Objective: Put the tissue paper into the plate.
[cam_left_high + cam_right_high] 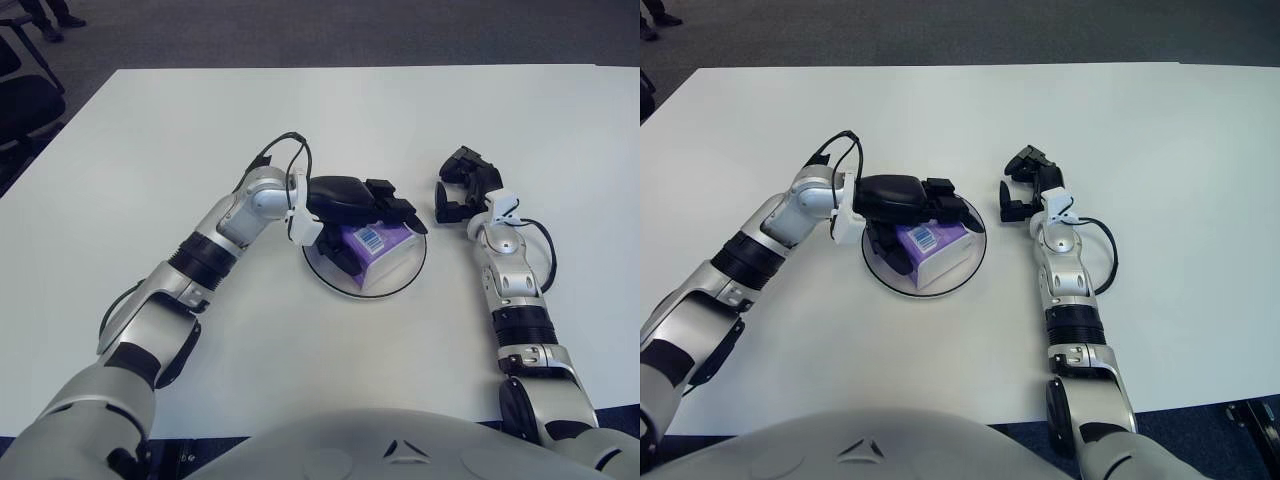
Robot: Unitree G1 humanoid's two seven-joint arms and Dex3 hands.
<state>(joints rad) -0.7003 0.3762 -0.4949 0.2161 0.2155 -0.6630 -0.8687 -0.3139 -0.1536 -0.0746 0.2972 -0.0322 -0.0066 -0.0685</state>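
One white table (150, 140), one round plate (405, 278), one purple tissue paper pack (372, 243) lying in the plate, and two robot hands: left hand (360, 205), right hand (462, 186).

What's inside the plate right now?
The purple tissue paper pack lies inside the plate. The left hand covers the pack's far part, so its grip is unclear. The right hand shows right of the plate.

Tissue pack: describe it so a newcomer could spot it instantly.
On the white table, find the round dark-rimmed plate near the middle. The tissue pack sits in it, under the left hand: a small purple-and-white packet with a barcode, the only coloured thing there.
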